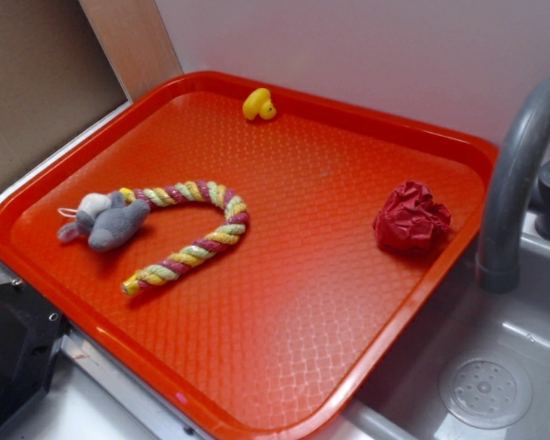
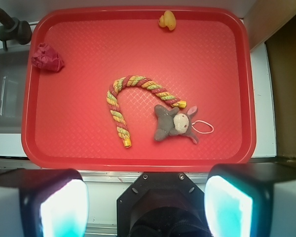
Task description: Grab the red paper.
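Wrist view: gripper [image 2: 147, 197] high above the tray [image 2: 138, 163], fingers [image 2: 63, 205] spread wide, empty. Red paper [image 2: 47, 58] sits in the tray corner by the faucet [image 2: 7, 24]. Judgement: traverse there, centre over the wad, descend vertically, avoid the rim.

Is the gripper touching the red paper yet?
Apart. The wrist view shows the gripper open at the bottom edge, outside the tray, while the red paper sits in the tray's far left corner with bare tray between them.
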### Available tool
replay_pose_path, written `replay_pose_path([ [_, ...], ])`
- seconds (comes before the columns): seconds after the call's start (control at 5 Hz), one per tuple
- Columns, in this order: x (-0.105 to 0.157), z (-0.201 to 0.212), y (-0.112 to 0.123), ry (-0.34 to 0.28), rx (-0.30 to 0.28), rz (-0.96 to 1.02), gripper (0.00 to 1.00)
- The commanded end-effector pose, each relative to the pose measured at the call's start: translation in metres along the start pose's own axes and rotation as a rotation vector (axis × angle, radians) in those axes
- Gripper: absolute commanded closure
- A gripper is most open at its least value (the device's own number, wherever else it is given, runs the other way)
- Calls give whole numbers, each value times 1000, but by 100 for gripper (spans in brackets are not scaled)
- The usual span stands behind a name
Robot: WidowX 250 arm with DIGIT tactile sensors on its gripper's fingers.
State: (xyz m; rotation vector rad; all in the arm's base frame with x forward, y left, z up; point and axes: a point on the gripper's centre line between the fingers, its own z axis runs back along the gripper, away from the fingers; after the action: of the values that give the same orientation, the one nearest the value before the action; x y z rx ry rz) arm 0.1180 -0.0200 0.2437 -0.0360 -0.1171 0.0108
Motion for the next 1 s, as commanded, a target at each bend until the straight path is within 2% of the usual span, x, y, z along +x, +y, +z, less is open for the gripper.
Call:
replay_pose_path([
  [0.0,0,0,0,0,0,0,0],
  [0.2,16,-20,-9,-94,47,-154,0],
  [0.4,51,-47,-23,-170,49,-277,0],
  [0.6,89,-72,-46,-259,-87,-507,0],
  [0.8,107,-87,-67,-324,-218,-683,0],
])
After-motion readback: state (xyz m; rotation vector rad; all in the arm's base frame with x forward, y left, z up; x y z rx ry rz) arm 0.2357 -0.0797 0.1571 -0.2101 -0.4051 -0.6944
